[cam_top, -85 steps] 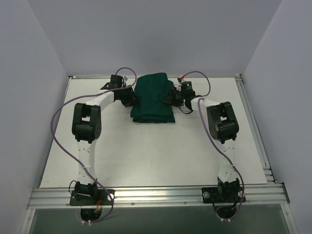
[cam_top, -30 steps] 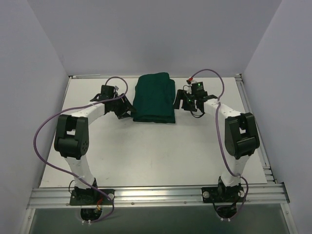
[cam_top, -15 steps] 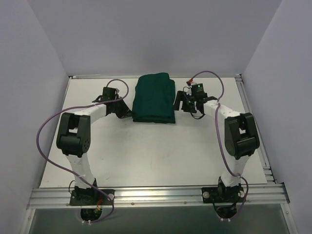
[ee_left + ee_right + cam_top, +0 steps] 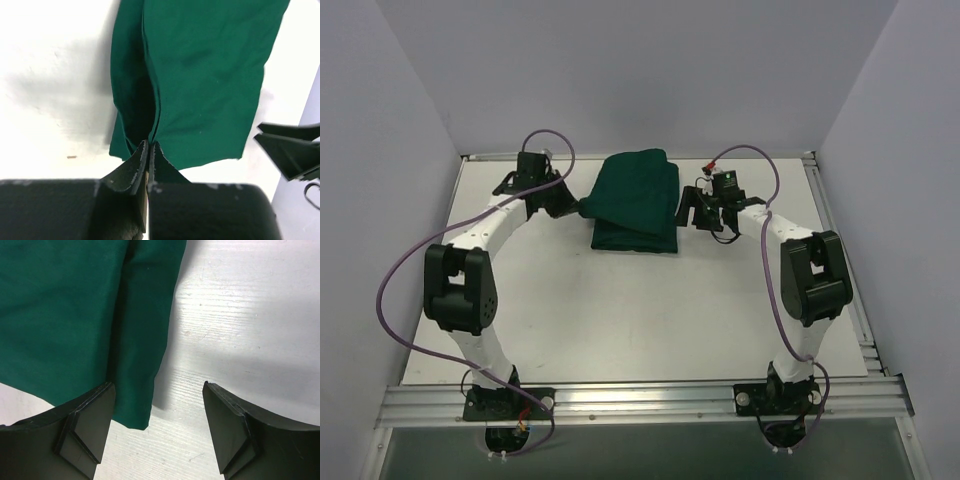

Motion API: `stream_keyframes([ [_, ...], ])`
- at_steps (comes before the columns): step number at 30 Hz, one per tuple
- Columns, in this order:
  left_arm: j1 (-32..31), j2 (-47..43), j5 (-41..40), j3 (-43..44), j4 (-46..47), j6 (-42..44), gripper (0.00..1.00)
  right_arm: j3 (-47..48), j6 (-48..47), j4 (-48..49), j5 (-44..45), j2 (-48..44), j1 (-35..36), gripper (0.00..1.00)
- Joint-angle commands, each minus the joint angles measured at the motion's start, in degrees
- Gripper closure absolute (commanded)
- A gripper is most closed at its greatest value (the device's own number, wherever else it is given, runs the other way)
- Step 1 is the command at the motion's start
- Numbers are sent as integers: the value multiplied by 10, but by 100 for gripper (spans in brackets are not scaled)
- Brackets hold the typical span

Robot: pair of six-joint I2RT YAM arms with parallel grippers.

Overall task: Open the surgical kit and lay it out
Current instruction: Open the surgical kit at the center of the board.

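Note:
The surgical kit shows only as a folded dark green drape (image 4: 638,200) at the back middle of the white table (image 4: 640,310); what is inside is hidden. My left gripper (image 4: 572,205) is shut on the drape's left edge. It holds the top layer pulled out to the left, off the lower folds. In the left wrist view the fingertips (image 4: 150,144) pinch the green cloth (image 4: 200,75). My right gripper (image 4: 688,212) stands open just right of the drape. Its left finger (image 4: 87,420) overlaps the cloth's edge (image 4: 140,340), and bare table lies between the jaws.
An aluminium rail (image 4: 640,402) runs along the near edge with both arm bases on it. More rails (image 4: 840,260) border the right side and the back. White walls close in on the left, back and right. Purple cables (image 4: 400,290) loop beside each arm.
My left gripper shut on the drape's left edge and drew back to the left and rear, lifting the top layer. The right arm stayed still over the last second.

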Motion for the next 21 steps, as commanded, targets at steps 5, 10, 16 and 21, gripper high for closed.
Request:
stream_keyframes([
  [5, 108, -65, -37, 74, -95, 46, 98, 35, -15, -21, 3, -17, 2, 28],
  [10, 237, -86, -34, 120, -170, 87, 98, 54, -22, -23, 6, -18, 3, 28],
  [16, 357, -86, -167, 146, -272, 146, 94, 91, 5, -6, -31, 14, 29, 28],
  [21, 404, -35, -201, 125, -278, 186, 43, 123, 36, -23, -47, 45, 58, 29],
])
